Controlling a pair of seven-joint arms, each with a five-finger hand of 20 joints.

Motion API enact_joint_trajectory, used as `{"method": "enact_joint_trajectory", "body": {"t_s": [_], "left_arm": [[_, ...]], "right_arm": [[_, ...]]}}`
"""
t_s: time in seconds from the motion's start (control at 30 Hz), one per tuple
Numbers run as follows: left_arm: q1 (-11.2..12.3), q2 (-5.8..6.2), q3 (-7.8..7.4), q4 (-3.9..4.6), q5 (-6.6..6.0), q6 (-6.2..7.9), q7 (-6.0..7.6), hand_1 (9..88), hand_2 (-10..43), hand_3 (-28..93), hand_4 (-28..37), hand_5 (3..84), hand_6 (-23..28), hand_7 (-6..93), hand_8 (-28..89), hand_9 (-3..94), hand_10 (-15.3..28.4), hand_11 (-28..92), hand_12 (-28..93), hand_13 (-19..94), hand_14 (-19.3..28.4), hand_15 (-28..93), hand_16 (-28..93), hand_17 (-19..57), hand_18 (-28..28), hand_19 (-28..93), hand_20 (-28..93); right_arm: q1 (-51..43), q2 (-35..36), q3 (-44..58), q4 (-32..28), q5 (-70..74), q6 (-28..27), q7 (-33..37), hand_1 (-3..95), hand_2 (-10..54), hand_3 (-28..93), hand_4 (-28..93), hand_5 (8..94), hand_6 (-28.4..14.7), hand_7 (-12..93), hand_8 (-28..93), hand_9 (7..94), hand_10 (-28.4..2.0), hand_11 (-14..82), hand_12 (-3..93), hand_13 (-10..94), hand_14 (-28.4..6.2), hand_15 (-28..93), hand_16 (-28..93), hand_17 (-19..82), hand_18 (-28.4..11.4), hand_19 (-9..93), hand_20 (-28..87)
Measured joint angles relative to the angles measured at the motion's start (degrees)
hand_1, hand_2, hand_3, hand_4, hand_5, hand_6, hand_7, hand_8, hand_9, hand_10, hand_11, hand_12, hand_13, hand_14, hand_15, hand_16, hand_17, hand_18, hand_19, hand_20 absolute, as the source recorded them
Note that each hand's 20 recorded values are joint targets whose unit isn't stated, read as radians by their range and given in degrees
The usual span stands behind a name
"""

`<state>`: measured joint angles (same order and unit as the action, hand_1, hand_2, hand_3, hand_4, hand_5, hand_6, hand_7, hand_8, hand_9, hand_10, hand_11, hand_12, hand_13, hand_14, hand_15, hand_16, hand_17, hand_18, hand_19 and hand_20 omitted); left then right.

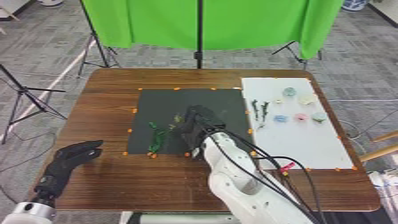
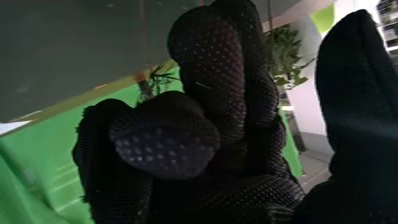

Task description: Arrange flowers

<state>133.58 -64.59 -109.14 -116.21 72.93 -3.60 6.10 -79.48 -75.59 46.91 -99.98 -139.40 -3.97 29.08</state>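
- Left hand (image 1: 73, 156): open, at the table's (image 1: 178, 192) left side, off the mat.
- Green stems (image 1: 158, 136): on black mat (image 1: 160, 105), left part.
- Right hand (image 1: 197, 122): over mat, right of stems. Closed; can't tell if gripping.
- Sprigs (image 1: 265, 110): on white sheet (image 1: 311, 145), left edge.
- Blue (image 1: 281, 118) and pink (image 1: 300, 117) blooms: right of sprigs, side by side.
- Pale blooms (image 1: 289, 92): beyond those, same sheet.
- Green cloth (image 1: 142, 22): behind table.

Flowers (image 1: 300, 117) on sheet (image 1: 302, 147), right of mat (image 1: 160, 102)
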Motion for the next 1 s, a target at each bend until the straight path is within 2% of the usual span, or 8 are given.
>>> {"method": "enact_joint_trajectory", "body": {"t_s": [0.33, 1.0], "left_arm": [[-0.10, 0.08, 0.00, 0.00, 0.00, -0.20, -0.21, 28.0, -8.3, 67, -15.6, 50.6, 4.0, 15.0, -5, 48.0, 14.3, 21, 15, 37, 18.6, 20, 3, 5.8, 13.2, 5, 19], [-0.17, 0.02, 0.01, 0.02, 0.00, -0.22, -0.11, 28.2, -8.1, 66, -15.6, 50.4, 4.0, 15.1, -5, 48.0, 14.3, 21, 15, 37, 18.7, 20, 3, 5.8, 13.2, 5, 19]], "right_arm": [[0.04, 0.01, -0.06, -0.72, 8.79, -0.19, 1.92, 39.5, -7.8, 49, -6, 83.9, -4.1, 26, -7, 91.4, -13.9, 34.7, 26.7, 94, -2.4, 59, 25, 72, -10.3, 93, 43], [-0.40, 0.15, 3.17, -1.08, 2.81, 1.05, 1.47, 34.9, -9.0, 56, -8, 82.9, -3.8, 26, -7, 90.4, -13.9, 34.3, 26.8, 94, -2.6, 57, 27, 70, -11.3, 93, 45]]}}
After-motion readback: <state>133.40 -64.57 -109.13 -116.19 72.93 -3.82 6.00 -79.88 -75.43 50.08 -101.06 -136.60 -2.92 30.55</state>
